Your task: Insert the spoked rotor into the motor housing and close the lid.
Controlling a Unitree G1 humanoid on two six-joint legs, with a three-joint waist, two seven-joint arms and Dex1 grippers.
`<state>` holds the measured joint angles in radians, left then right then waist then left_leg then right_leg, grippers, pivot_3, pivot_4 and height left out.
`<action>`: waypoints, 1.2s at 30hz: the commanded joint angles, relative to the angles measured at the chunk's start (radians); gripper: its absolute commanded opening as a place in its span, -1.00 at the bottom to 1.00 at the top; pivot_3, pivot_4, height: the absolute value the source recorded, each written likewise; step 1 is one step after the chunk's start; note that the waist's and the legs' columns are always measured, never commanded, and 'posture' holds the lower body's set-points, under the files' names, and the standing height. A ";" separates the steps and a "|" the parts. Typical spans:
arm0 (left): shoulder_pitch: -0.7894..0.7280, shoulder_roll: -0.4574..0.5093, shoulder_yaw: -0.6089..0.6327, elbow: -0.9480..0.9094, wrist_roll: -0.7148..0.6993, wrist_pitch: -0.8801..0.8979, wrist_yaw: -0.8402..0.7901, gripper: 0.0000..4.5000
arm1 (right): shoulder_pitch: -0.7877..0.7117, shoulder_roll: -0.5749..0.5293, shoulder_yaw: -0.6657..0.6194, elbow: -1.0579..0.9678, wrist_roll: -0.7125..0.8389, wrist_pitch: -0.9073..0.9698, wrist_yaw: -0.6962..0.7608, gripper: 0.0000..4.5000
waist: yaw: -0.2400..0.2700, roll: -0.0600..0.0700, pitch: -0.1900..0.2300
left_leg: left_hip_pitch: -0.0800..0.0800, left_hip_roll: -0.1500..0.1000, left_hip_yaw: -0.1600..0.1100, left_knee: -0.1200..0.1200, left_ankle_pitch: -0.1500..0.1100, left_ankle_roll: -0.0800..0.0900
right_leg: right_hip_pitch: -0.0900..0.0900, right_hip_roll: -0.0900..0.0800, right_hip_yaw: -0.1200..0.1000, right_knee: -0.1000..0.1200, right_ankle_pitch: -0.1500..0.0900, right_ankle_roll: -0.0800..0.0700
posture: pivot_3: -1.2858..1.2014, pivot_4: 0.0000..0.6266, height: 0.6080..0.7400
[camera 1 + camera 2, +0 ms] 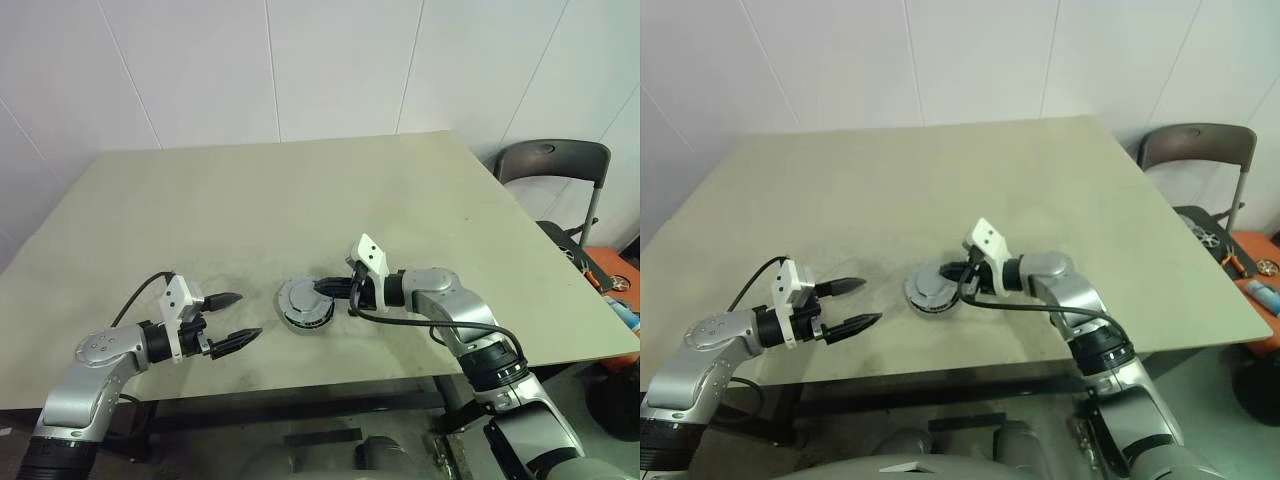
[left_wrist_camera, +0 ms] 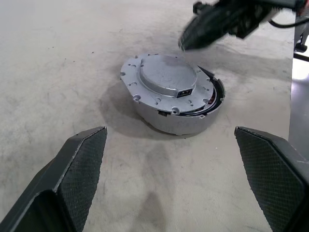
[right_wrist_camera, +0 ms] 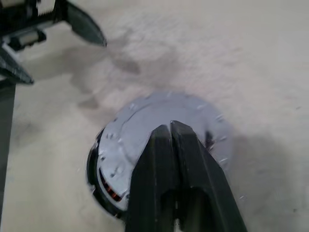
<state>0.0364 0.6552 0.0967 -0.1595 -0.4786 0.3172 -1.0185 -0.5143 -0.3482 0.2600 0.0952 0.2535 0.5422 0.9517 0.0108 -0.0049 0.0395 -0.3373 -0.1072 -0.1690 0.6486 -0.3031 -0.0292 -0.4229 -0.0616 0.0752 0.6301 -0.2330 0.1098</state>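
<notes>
The lid lies askew on the motor housing near the front middle of the bench, one side slid off so a dark crescent of the inside shows. The right hand, fingers together and holding nothing, hovers just over that lid's right side, so it is the nearer one to press it home. The left hand waits wide open and empty, apart to the left, with bare bench all round.

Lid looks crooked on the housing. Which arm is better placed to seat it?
Right, probably. The right gripper, fingers together, is at the lid, which sits skewed on the motor housing, leaving a gap along one side. The left gripper stands open, apart from it.
</notes>
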 commanded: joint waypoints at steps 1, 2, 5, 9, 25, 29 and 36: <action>-0.013 0.010 0.023 -0.034 -0.008 -0.005 0.008 1.00 | -0.029 0.017 -0.008 0.008 0.005 -0.009 -0.007 -0.46 | 0.000 0.000 0.000 | 0.000 0.000 0.000 0.000 0.000 0.000 | 0.000 0.000 0.000 0.000 0.000 0.000 | 0.03 -1.00 1.00; -0.013 0.010 0.024 -0.035 -0.009 -0.004 0.008 1.00 | -0.029 0.017 -0.002 0.013 0.001 -0.012 -0.003 -0.27 | 0.000 0.000 0.000 | 0.000 0.000 0.000 0.000 0.000 0.000 | 0.000 0.000 0.000 0.000 0.000 0.000 | 0.03 -1.00 1.00; -0.012 0.012 0.025 -0.038 -0.011 0.000 0.010 1.00 | -0.036 0.025 0.011 0.038 -0.004 -0.030 0.012 0.19 | 0.000 0.000 0.000 | 0.000 0.000 0.000 0.000 0.000 0.000 | 0.000 0.000 0.000 0.000 0.000 0.000 | 0.03 -1.00 1.00; -0.010 0.014 0.026 -0.045 -0.013 0.005 0.014 1.00 | -0.061 0.030 0.021 0.086 -0.025 -0.061 0.023 0.81 | 0.000 0.000 0.000 | 0.000 0.000 0.000 0.000 0.000 0.000 | 0.000 0.000 0.000 0.000 0.000 0.000 | 0.03 -1.00 1.00; 0.001 0.015 0.032 -0.066 -0.020 0.019 0.030 1.00 | -0.107 0.036 0.077 0.175 -0.099 -0.181 0.096 0.98 | -0.001 0.000 0.000 | 0.000 0.000 0.000 0.000 0.000 0.000 | 0.000 0.000 0.000 0.000 0.000 0.000 | 0.03 -1.00 1.00; 0.003 0.014 0.031 -0.071 -0.021 0.021 0.035 1.00 | -0.112 0.038 0.086 0.197 -0.117 -0.204 0.102 0.98 | -0.001 0.000 0.000 | 0.000 0.000 0.000 0.000 0.000 0.000 | 0.000 0.000 0.000 0.000 0.000 0.000 | 0.03 -1.00 1.00; 0.009 0.015 0.032 -0.069 -0.022 0.016 0.037 1.00 | -0.122 0.054 0.094 0.238 -0.152 -0.226 0.090 0.98 | -0.002 0.000 0.000 | 0.000 0.000 0.000 0.000 0.000 0.000 | 0.000 0.000 0.000 0.000 0.000 0.000 | 0.03 -1.00 1.00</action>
<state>0.0462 0.6625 0.1015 -0.1996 -0.4888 0.3403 -0.9816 -0.6037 -0.3055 0.3545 0.3386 0.1046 0.3348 1.0446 0.0085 -0.0047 0.0397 -0.3374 -0.1072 -0.1690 0.6484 -0.3030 -0.0293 -0.4232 -0.0614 0.0753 0.6302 -0.2329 0.1097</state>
